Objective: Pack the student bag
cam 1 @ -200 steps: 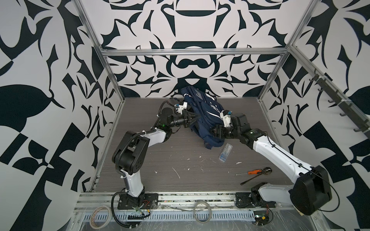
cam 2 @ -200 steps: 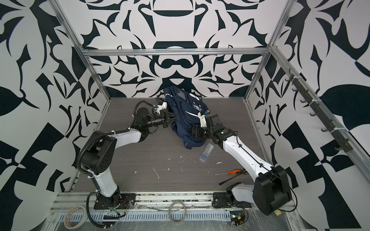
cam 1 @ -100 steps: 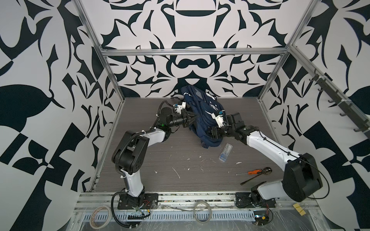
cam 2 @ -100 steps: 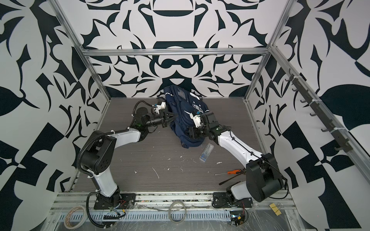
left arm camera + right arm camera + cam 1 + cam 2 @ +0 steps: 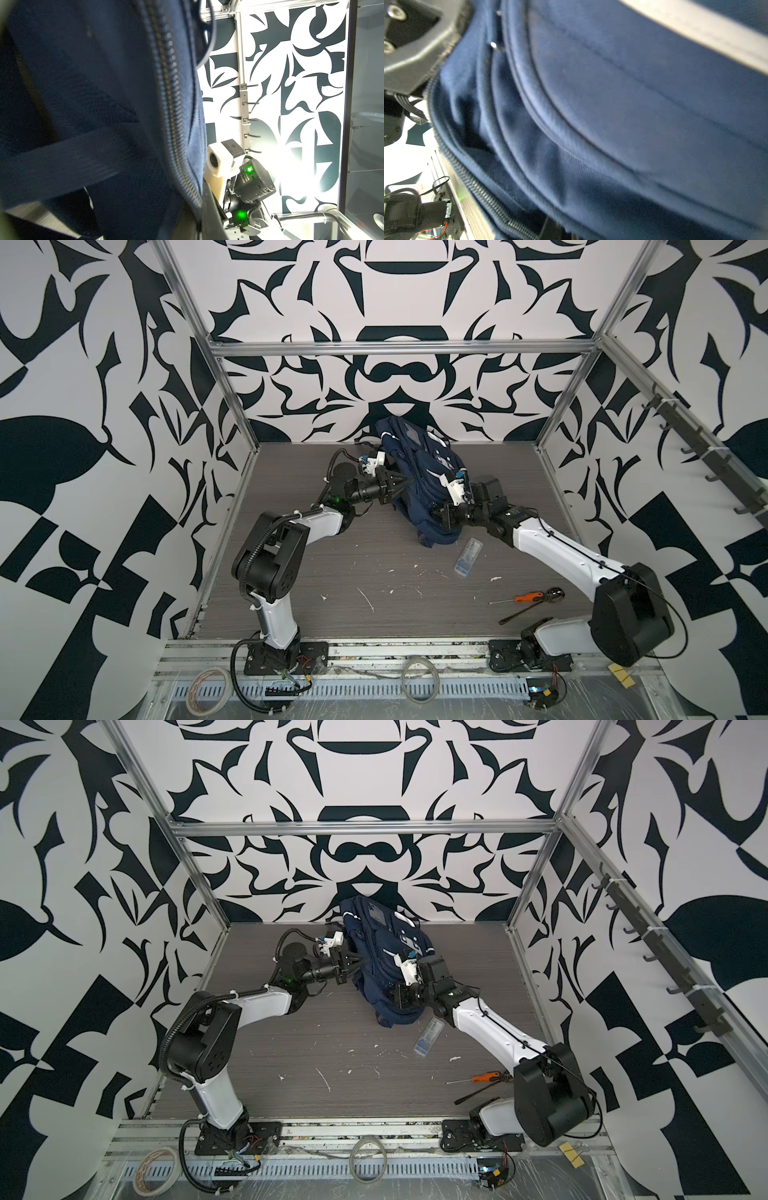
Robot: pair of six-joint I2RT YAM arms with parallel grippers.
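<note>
Black-and-white patterned walls close in a grey wood-grain counter (image 5: pixel 324 568). Toward its back, near the middle, the student bag (image 5: pixel 417 493) stands propped and slanted. Its top end is by the rear wall and its lower end sags onto the counter toward the front. Both top views show navy fabric with white stripes on its face (image 5: pixel 376 952).

The left end effector (image 5: pixel 402 484) meets the bag's left flank with its fingers drawn together to a point, and it appears to pinch a fold of the fabric. From its wrist camera the bag (image 5: pixel 83 87) fills most of the view, and a long zipper (image 5: pixel 173 108) runs along its edge.

The right end effector (image 5: pixel 437 516) is pressed into the bag's lower right side. Its fingertips are buried in cloth, so I cannot tell how wide it stands. Its wrist view is almost all blurred navy folds (image 5: pixel 633 108).

Just beside the bag's lower end lies a small clear plastic box (image 5: pixel 468 556). Farther front, near the right arm's base, an orange-handled screwdriver (image 5: pixel 524 597) and a dark long-handled tool (image 5: pixel 527 611) lie close together. White scraps dot the counter.
</note>
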